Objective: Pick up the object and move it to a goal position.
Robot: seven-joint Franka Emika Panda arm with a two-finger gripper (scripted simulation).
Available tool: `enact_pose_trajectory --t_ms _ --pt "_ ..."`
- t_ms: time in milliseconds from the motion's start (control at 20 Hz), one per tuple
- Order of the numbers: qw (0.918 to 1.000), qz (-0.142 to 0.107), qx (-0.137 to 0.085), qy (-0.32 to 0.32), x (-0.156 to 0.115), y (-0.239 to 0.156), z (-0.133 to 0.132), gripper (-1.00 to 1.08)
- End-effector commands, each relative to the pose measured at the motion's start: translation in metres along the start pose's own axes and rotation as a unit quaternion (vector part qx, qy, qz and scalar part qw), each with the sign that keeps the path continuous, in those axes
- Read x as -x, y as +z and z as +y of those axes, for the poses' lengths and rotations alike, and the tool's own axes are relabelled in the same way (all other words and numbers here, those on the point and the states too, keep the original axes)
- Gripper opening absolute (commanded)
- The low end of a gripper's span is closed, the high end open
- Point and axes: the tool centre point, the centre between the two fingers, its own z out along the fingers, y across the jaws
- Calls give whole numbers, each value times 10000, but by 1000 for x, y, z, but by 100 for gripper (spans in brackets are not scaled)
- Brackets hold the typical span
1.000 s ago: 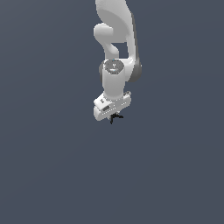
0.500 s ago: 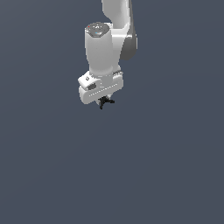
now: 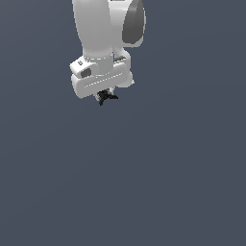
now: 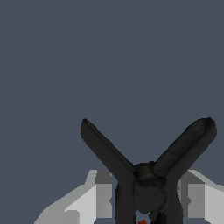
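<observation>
Pinching the matte black object (image 3: 105, 97), its thin legs splayed, the smooth white gripper (image 3: 104, 94) now sits higher than before.

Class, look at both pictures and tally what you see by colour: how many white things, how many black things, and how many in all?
White: 1, the robot arm with its gripper
Black: 1, the object with splayed legs and a small red spot, held between the fingers
Total: 2
</observation>
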Motion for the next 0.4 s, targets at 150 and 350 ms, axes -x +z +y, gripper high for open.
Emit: enact_pose_trajectory --t_ms 150,350 --pt "10000 -6 -2 -2 6 -18 6 -100" --pt "10000 -10 3 0 6 -21 8 -100"
